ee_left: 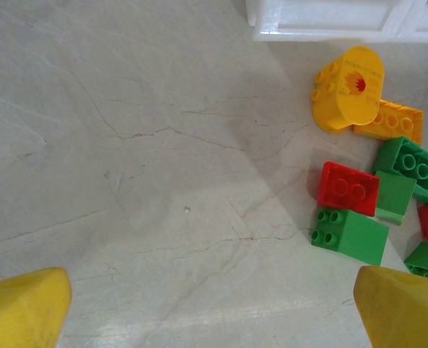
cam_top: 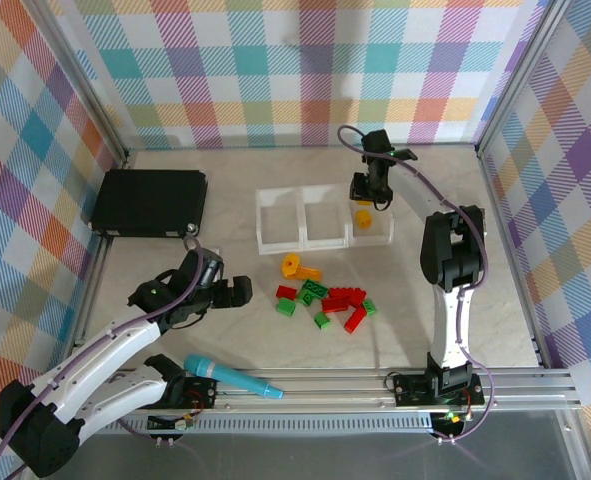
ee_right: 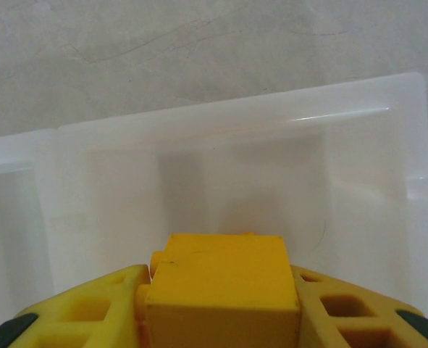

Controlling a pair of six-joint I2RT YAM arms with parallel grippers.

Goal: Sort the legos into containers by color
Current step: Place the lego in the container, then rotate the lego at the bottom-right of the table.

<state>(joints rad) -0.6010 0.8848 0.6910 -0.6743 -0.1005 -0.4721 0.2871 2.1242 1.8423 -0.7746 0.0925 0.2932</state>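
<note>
The right gripper [cam_top: 367, 190] is pinching a yellow brick [ee_right: 221, 286] between its fingers, hanging over the rightmost bin [ee_right: 358, 116] of the containers [cam_top: 278, 244] toward the far edge of the tabletop [ee_left: 127, 145]. The left gripper [cam_top: 238, 291] is standing spread wide, just left of the loose legos [cam_top: 327, 298] lying mid-tabletop.

The containers [cam_top: 302, 218] (three white, translucent, low-walled bins joined in a row) are sitting upright with their open tops facing up. One yellow brick [ee_right: 224, 279] is hanging over the rightmost bin, with the right gripper [ee_right: 222, 313] pinching it from both sides. The other legos [cam_top: 327, 297] are lying loose in a cluster just in front of the bins: a rounded yellow piece [ee_left: 347, 87] is leaning on its side against an orange-yellow brick [ee_left: 391, 122], and a red brick [ee_left: 348, 188] is lying just beside a green brick [ee_left: 347, 235] — more reds and greens are crowding to their right.
</note>
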